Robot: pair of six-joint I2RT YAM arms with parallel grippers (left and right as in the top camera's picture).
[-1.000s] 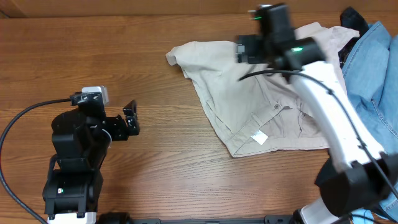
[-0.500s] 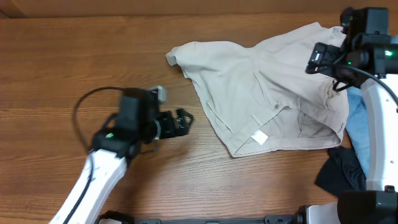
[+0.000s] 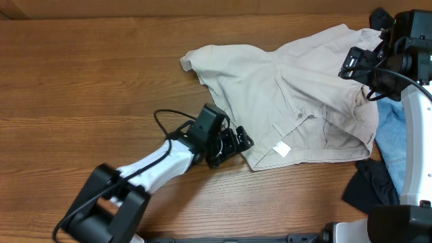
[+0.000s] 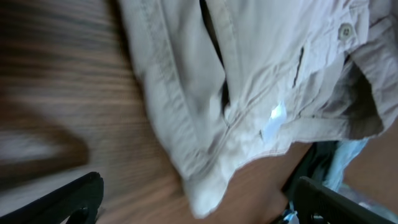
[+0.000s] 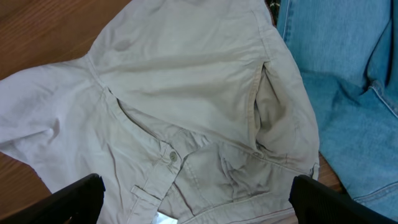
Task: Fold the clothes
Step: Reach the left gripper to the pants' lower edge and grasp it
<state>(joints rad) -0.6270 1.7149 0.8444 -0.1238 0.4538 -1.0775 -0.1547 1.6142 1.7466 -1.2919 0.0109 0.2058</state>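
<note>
Open pincer — over trousers

Trousers pale beige (label white); denim garment light blue; table brown woodgrain.

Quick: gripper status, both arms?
Left gripper: open, holding nothing, by the trousers' edge.
Right gripper: open, holding nothing, over the trousers.

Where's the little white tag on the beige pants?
In the overhead view, the white tag sits slightly right of the middle, near the robot-side edge of the beige pants, just beyond the left gripper.
</note>
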